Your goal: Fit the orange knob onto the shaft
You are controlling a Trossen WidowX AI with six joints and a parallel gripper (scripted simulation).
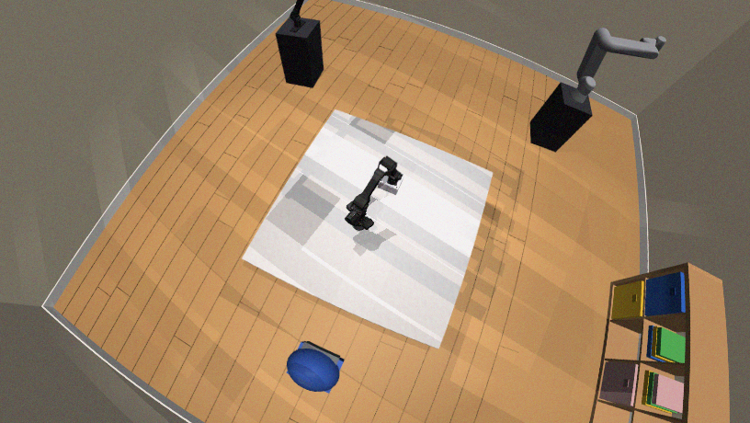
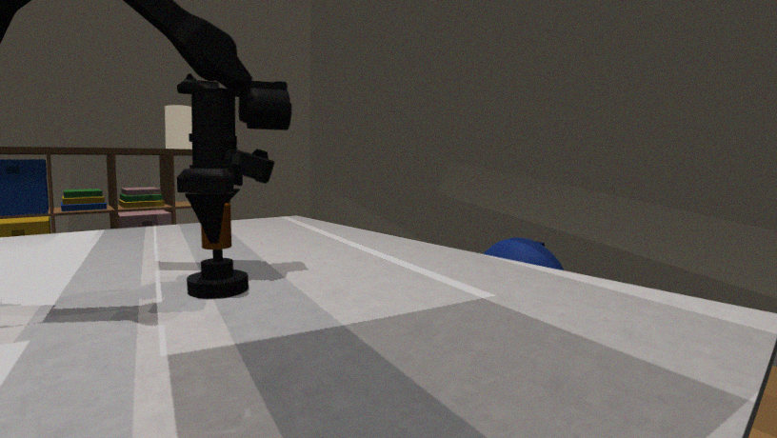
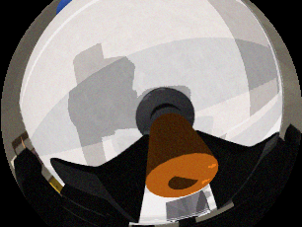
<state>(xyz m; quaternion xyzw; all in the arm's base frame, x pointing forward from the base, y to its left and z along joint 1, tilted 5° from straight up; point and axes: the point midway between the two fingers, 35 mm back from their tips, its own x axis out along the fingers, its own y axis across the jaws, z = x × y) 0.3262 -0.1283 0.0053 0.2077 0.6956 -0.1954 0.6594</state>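
Note:
The orange knob (image 2: 227, 226) (image 3: 192, 165) stands upright between the fingers of my gripper (image 2: 215, 238) (image 3: 171, 137), which is shut on it. A dark hole (image 3: 183, 183) shows in the knob's top face in the wrist view. The knob is above the round dark pedestal (image 2: 217, 287) (image 3: 144, 113), in line with the thin shaft (image 2: 217, 254). A short length of shaft shows below the knob's lower edge, with a gap down to the pedestal's raised middle. Whether the shaft's tip is inside the hole is hidden. In the top view the arm hides knob and pedestal.
The arm (image 1: 371, 185) reaches over the white and grey table top (image 1: 409, 299) (image 2: 435, 375). Beyond the table are a blue ball-like seat (image 1: 312, 369) (image 2: 519, 252), shelves (image 1: 703, 336) (image 2: 111, 179) and two black stands (image 1: 300, 55) (image 1: 559, 118) carrying arms.

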